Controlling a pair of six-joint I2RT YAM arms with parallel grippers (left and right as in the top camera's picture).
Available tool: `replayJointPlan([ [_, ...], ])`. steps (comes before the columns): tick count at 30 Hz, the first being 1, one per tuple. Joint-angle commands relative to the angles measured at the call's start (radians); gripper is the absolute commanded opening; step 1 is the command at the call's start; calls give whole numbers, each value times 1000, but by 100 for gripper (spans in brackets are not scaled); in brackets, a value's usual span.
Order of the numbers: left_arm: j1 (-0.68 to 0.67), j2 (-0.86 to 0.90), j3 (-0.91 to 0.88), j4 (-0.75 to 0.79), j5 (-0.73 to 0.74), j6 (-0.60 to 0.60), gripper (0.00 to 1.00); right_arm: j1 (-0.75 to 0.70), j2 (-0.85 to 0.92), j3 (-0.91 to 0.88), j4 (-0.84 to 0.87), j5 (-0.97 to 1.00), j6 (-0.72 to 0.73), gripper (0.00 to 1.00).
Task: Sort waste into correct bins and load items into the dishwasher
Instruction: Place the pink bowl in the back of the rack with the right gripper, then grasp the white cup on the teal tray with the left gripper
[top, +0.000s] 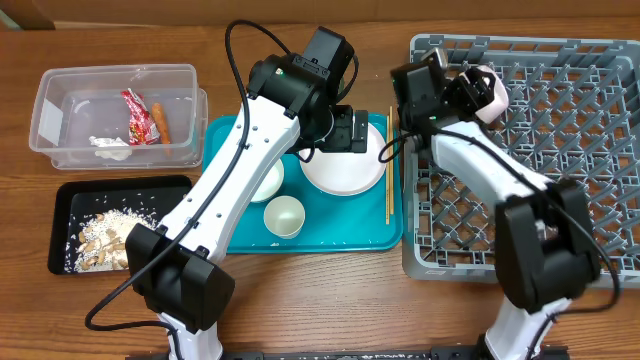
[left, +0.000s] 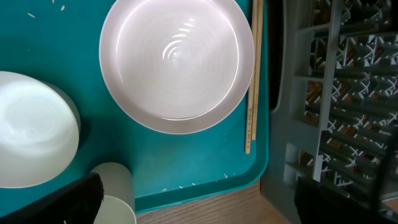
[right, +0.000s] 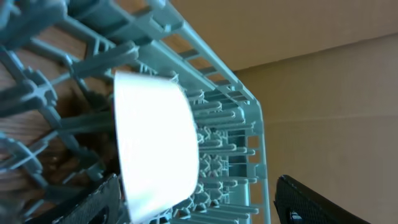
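My right gripper (top: 478, 90) (right: 205, 202) is open at the far left corner of the grey dishwasher rack (top: 560, 170) (right: 217, 124). A white bowl (top: 488, 95) (right: 155, 143) stands on its side among the pegs, close to one finger. My left gripper (top: 350, 132) (left: 199, 208) hangs open above the teal tray (top: 330, 235) (left: 186, 162), holding nothing. On that tray lie the pale-pink plate (top: 345, 168) (left: 177, 62), the chopsticks (top: 389, 165) (left: 252, 81), another white bowl (top: 266, 182) (left: 31, 137) and a cup (top: 284, 216) (left: 115, 186).
The clear tub (top: 60, 90) at the far left holds a red wrapper (top: 135, 115), a carrot piece (top: 158, 122) and a white tissue (top: 110, 145). Just in front of it, the black tray (top: 120, 195) holds beige food scraps (top: 105, 235).
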Motion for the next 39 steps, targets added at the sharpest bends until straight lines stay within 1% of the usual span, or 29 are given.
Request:
replayJointPlan([
  [1,-2,-8,8,0,-7,4,100,-10,-155,8,-42,-121,131,82],
  [4,-2,-8,8,0,-7,4,100,-37,-225,8,-133,-251,248,80],
  [5,-2,-8,8,0,-7,4,100,-60,-255,8,-188,-368,324,77],
  [6,-2,-8,8,0,-7,4,100,-75,-267,8,-216,-443,362,77],
  [7,-2,-8,8,0,-7,4,100,-100,-282,8,-257,-579,417,76],
  [8,-2,-8,8,0,-7,4,100,-120,-286,8,-283,-697,457,76],
  [9,-2,-8,8,0,-7,4,100,-144,-287,8,-315,-863,488,77],
  [10,-2,-8,8,0,-7,4,100,-161,-287,7,-336,-980,492,78],
  [11,-2,-8,8,0,-7,4,100,-178,-283,7,-349,-1088,495,71],
  [12,-2,-8,8,0,-7,4,100,-196,-282,7,-361,-1194,514,56],
  [13,-2,-8,8,0,-7,4,100,-202,-282,7,-365,-1228,534,53],
  [14,-2,-8,8,0,-7,4,100,-208,-282,7,-367,-1246,580,49],
  [15,-2,-8,8,0,-7,4,100,-208,-282,7,-367,-1245,603,49],
  [17,-2,-8,8,0,-7,4,100,-206,-281,7,-370,-1246,626,49],
  [21,-2,-8,8,0,-7,4,100,-199,-281,7,-369,-1248,626,40],
  [27,-2,-8,8,0,-7,4,100,-198,-265,7,-373,-1223,626,40],
  [33,-2,-8,8,0,-7,3,100,-196,-190,7,-369,-1237,641,40],
  [35,-2,-8,8,1,26,-27,100,-189,-182,7,-370,-1241,641,40],
  [37,-2,-8,8,-8,31,-23,100,-169,-176,7,-372,-1240,640,40],
  [38,0,-9,10,-5,9,6,100,-162,-172,7,-371,-1240,640,40],
  [39,17,-11,12,-8,10,8,100,-148,-164,7,-369,-1240,640,40],
])
